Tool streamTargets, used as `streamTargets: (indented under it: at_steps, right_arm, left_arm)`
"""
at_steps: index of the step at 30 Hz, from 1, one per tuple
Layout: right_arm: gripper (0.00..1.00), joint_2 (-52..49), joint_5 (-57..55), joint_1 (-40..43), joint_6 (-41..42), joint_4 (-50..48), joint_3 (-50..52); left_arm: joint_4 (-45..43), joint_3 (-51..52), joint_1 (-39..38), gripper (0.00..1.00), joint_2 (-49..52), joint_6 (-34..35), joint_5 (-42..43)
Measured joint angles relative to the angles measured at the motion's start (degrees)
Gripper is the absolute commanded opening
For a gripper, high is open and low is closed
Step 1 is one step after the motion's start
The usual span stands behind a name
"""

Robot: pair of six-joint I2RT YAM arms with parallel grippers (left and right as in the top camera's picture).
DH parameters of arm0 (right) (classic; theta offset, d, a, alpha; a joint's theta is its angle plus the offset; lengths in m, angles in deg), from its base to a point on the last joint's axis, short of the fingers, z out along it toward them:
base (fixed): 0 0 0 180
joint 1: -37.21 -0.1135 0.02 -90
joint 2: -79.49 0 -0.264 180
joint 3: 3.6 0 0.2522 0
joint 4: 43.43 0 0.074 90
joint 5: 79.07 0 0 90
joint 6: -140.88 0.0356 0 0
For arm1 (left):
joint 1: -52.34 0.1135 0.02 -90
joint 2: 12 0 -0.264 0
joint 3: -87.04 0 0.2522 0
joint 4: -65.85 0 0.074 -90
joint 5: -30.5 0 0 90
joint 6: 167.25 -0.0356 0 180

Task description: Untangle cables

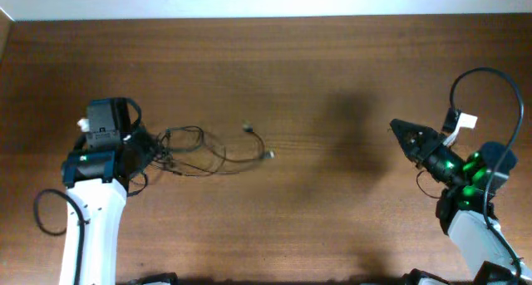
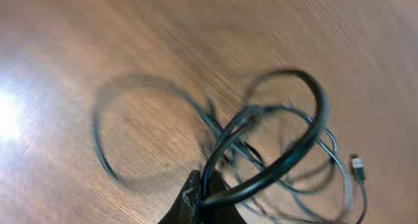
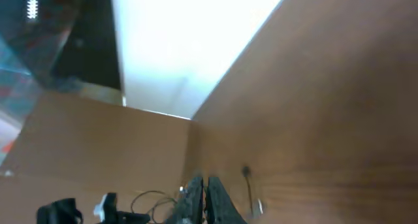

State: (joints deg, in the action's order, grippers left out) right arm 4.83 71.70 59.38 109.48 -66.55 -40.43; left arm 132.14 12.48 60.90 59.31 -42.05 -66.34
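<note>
The cables (image 1: 204, 150) hang as a loose tangle of thin black loops from my left gripper over the wooden table, left of centre. One plug end (image 1: 247, 128) and a light-tipped end (image 1: 270, 155) stick out to the right. My left gripper (image 1: 148, 149) sits at the tangle's left edge. In the left wrist view its fingers (image 2: 193, 203) are shut on a black cable strand (image 2: 287, 155), with blurred loops around it and a plug (image 2: 357, 165) to the right. My right gripper (image 1: 396, 128) hovers far to the right, shut with nothing in it. From the right wrist its fingertips (image 3: 194, 196) point toward the distant cables (image 3: 153, 201).
A thick black arm cable loops by the left arm's base (image 1: 46, 214), and another arches above the right arm (image 1: 486, 76). The table's far edge (image 1: 266, 18) runs along the top. Bare wood lies between the tangle and the right gripper.
</note>
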Motion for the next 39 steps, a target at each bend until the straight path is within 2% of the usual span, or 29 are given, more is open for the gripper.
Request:
streamTargets:
  at_steps: [1, 3, 5, 7, 8, 9, 10, 11, 12, 13, 16, 22, 26, 36, 39]
  right_arm:
    - [0.18, 0.02, 0.0, 0.5, -1.81, 3.76, -0.07]
    - [0.29, 0.0, 0.0, 0.52, -5.16, 13.66, -0.17]
    - [0.38, 0.02, 0.07, 0.52, -7.26, 18.97, -0.35]
    - [0.52, 0.0, 0.79, 0.22, -9.77, 25.83, -0.24]
    - [0.6, 0.02, 2.23, -0.83, -12.07, 27.85, -0.28]
    - [0.72, 0.0, 3.41, -2.25, -13.81, 28.72, -0.24]
    - [0.99, 0.02, 4.66, -6.69, -15.54, 30.49, -0.26]
    - [0.99, 0.02, 5.01, -11.21, -17.11, 30.67, -0.22]
    - [0.99, 0.02, 4.87, -12.37, -17.46, 30.82, -0.22]
    - [0.99, 0.02, 3.78, -14.91, -17.92, 30.69, -0.22]
    - [0.99, 0.02, -0.63, -20.39, -18.43, 30.77, -0.22]
    - [0.99, 0.02, -6.38, -21.2, -18.6, 30.75, -0.22]
    - [0.98, 0.02, -6.97, -21.2, -18.58, 30.75, -0.22]
    - [0.99, 0.02, -6.99, -21.2, -18.6, 30.75, -0.22]
    - [0.99, 0.02, -6.99, -21.22, -18.62, 30.75, -0.22]
  left_arm:
    - [-0.07, 0.0, 0.39, 0.0, 0.0, 3.41, -1.29]
    - [-0.59, 0.0, 0.52, 0.0, 0.0, 7.69, -0.07]
    - [-2.91, 0.07, 0.13, 0.0, 0.0, 5.64, 5.14]
    - [-7.48, 0.09, -1.38, 0.0, 0.0, -2.69, 13.14]
    - [-9.7, 0.09, -2.67, 0.0, 0.0, -10.38, 20.52]
    - [-10.54, 0.09, -3.87, 0.0, 0.0, -17.35, 27.43]
    - [-10.69, 0.09, -4.87, 0.0, 0.0, -27.61, 37.7]
    - [-10.86, 0.09, -5.95, 0.0, 0.0, -31.87, 41.9]
    - [-10.88, 0.09, -6.99, 0.0, 0.0, -37.77, 47.45]
    - [-10.95, 0.09, -7.52, 0.0, 0.0, -40.24, 49.42]
    - [-10.58, 0.09, -8.61, 0.0, 0.0, -44.92, 53.83]
    - [-9.22, 0.09, -12.22, 0.0, 0.0, -56.33, 68.52]
    - [-8.59, 0.09, -14.84, 0.0, -0.02, -58.16, 68.57]
    - [-6.43, 0.09, -15.06, 0.0, -0.02, -58.21, 68.57]
    - [-6.49, 0.09, -17.55, 0.0, -0.02, -58.21, 68.57]
